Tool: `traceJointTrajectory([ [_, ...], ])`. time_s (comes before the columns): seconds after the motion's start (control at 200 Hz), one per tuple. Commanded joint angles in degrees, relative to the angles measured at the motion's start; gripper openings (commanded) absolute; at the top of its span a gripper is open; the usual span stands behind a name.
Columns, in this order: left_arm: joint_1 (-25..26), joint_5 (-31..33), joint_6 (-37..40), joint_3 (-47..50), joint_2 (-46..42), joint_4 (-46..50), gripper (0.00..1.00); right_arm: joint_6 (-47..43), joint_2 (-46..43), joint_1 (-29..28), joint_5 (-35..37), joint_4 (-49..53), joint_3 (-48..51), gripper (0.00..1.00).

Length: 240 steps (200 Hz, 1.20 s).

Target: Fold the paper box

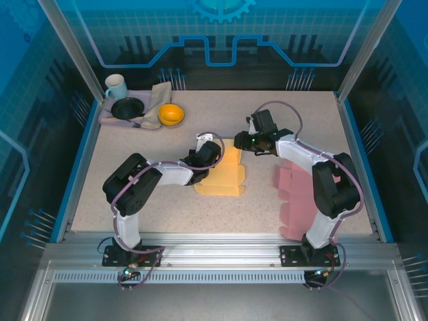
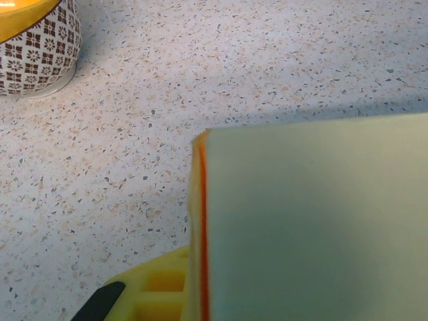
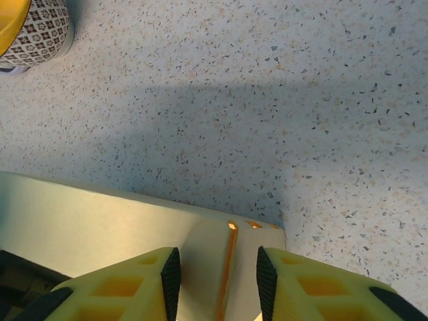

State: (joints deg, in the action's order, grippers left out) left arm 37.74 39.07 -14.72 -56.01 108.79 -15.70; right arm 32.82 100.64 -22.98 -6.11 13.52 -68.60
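The table (image 1: 154,144) carries the yellow box (image 1: 227,175) near its middle, between the two arms; most of it lies flat, so folding looks barely begun. Pink sheets (image 1: 297,197) lie to its right, partly under the right arm, and a tray (image 1: 105,120) of crockery sits well apart at the far left corner. The left gripper (image 1: 208,155) is at the box's left edge; its wrist view shows a pale panel standing up with an orange edge, and one finger (image 2: 150,291) low beside it, so I cannot tell whether those fingers are closed on the panel. The right gripper (image 3: 217,277) hangs at the far right corner with its fingers apart, an orange crease (image 3: 227,267) lying in the gap and neither pad seeming to touch it. The step in hand is likely raising a side wall; next, the right fingers would need to close on that corner flap and bend it along the crease. A patterned bowl (image 2: 33,50) is cut off by the frame.
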Motion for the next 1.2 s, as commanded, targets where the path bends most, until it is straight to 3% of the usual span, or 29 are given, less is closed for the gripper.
traceJointTrajectory([
  [0.0,0.6,-0.3,3.5,1.9,0.9,-0.9,0.22,0.5,-0.6,-0.8,0.6,0.5,3.8,0.36],
  [0.135,0.6,-2.1,4.4,3.3,0.2,-2.0,0.42,1.1,-2.7,-1.4,2.9,-1.5,6.6,0.36],
  [0.42,0.6,-6.7,2.3,6.0,-5.5,-1.1,0.56,1.4,-6.2,-4.2,10.3,-2.0,9.1,0.36],
  [0.6,0.5,-11.9,0.2,10.2,-12.3,0.1,0.65,2.2,-6.0,-4.6,11.4,-1.2,8.7,0.37],
  [0.86,0.1,-19.3,0.1,17.5,-24.3,2.4,0.71,1.8,-5.9,-5.0,12.5,-0.3,7.8,0.38],
  [1.045,-8.2,-30.0,-10.5,15.8,-31.6,9.4,0.74,0.0,-5.6,-5.2,12.5,0.1,6.8,0.38],
  [1.195,-14.5,-41.1,-17.9,10.8,-29.5,10.1,0.73,-1.3,-5.1,-5.2,12.3,0.3,6.1,0.38],
])
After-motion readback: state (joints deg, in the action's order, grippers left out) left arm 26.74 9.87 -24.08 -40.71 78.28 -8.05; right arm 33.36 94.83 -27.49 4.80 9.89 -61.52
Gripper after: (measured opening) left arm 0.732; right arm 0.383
